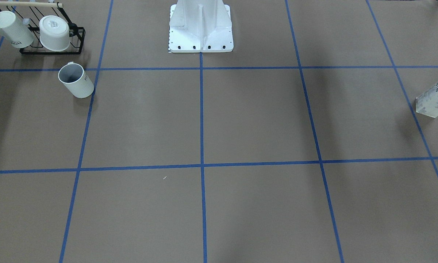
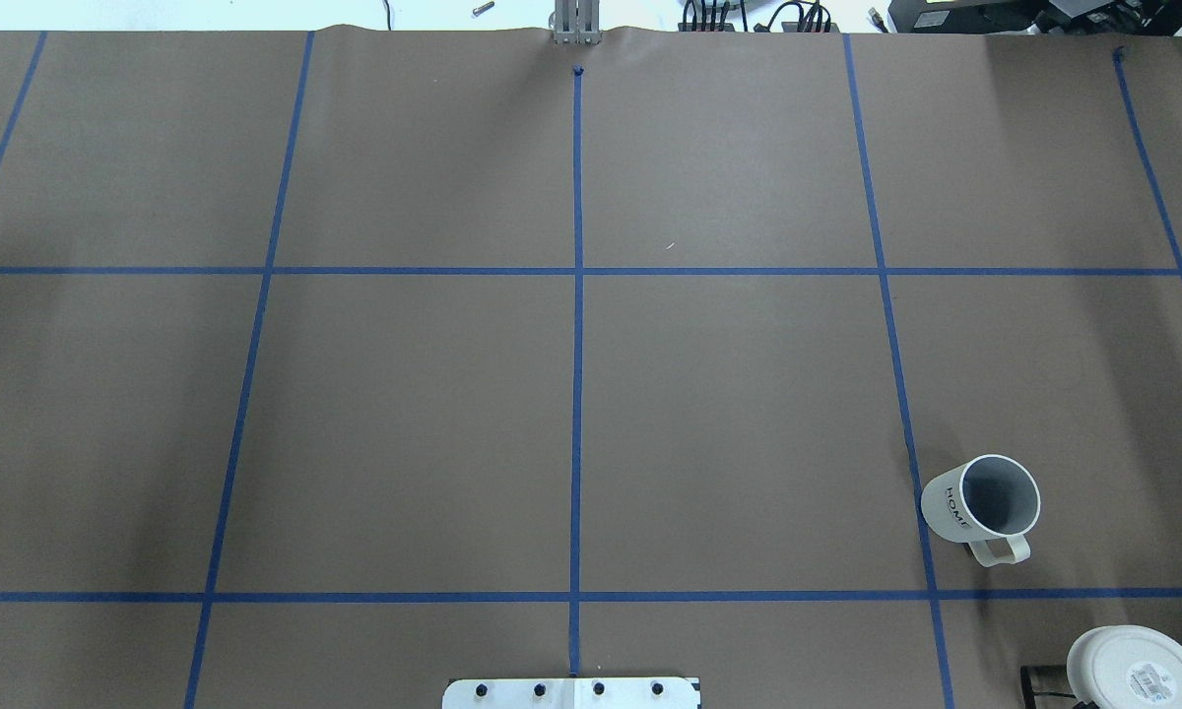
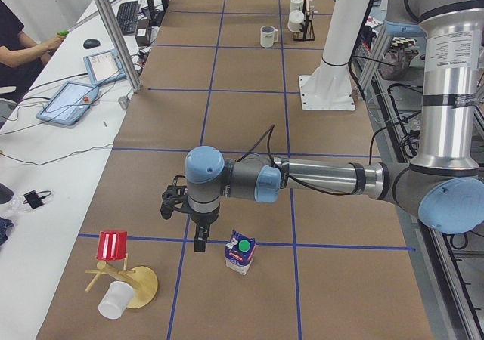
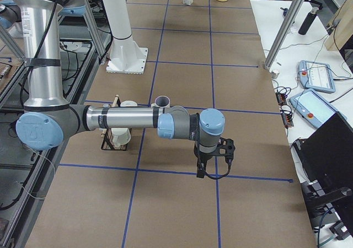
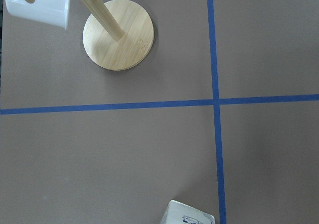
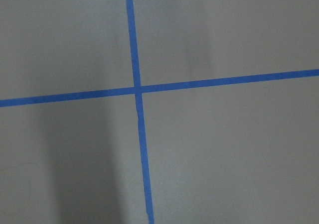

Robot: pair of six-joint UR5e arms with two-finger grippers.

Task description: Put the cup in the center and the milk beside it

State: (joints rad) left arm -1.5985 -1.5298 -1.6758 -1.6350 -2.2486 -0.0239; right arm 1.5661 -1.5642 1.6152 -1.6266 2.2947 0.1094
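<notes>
The cup (image 2: 985, 502) is a white mug with a dark inside and "HOME" lettering. It stands upright by a tape line near the robot's right side and also shows in the front view (image 1: 76, 80). The milk (image 3: 240, 252), a blue and white carton with a green cap, stands at the table's left end and shows at the edge of the front view (image 1: 436, 96). The center (image 2: 578, 271) is bare. My left gripper (image 3: 185, 230) hangs just beside the milk, apart from it. My right gripper (image 4: 212, 168) hovers over bare table. I cannot tell whether either is open or shut.
A black wire rack (image 1: 40, 33) with two cream mugs stands behind the cup. A wooden cup tree (image 3: 121, 279) with a red and a white cup stands near the milk. The white foot of a post stands at the table's near edge. A person and tablets (image 3: 68, 98) are at the side table.
</notes>
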